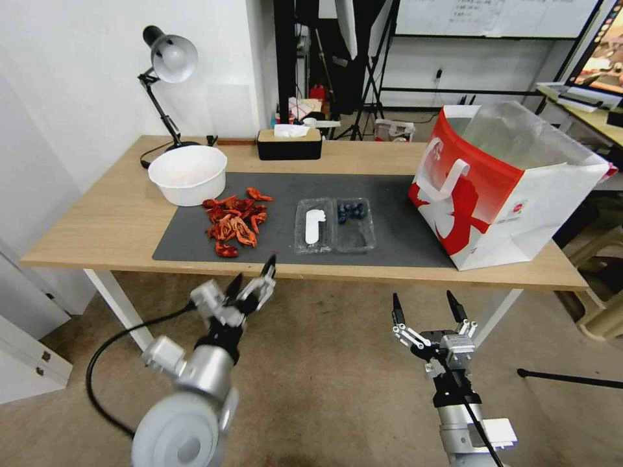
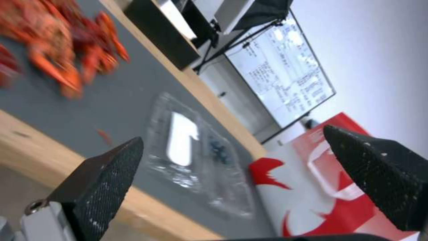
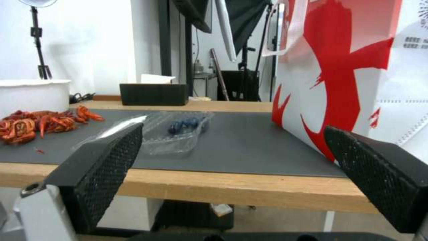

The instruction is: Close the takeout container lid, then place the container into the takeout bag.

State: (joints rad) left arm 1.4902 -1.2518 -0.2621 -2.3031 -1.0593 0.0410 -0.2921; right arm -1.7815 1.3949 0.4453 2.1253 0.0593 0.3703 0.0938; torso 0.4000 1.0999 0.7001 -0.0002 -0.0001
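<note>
While container (image 1: pixel 354 224) lies open at frame centre, lid (image 1: pixel 313 226) flat beside it, left gripper (image 1: pixel 252 280) spread wide, empty, lower left: slip under lid's outer edge, fold over. Right gripper (image 1: pixel 428 310) wide, idle. Bag (image 1: pixel 503 188) right.

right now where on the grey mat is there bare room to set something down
Bare mat lies between the container and the takeout bag, and along the back strip before the tissue box. Crowded: the left end, where the white bowl and red crayfish pile sit, the pile close beside the takeout container lid.

Open container (image 1: pixel 354 224) lies left of upright takeout bag (image 1: pixel 500 188).
</note>
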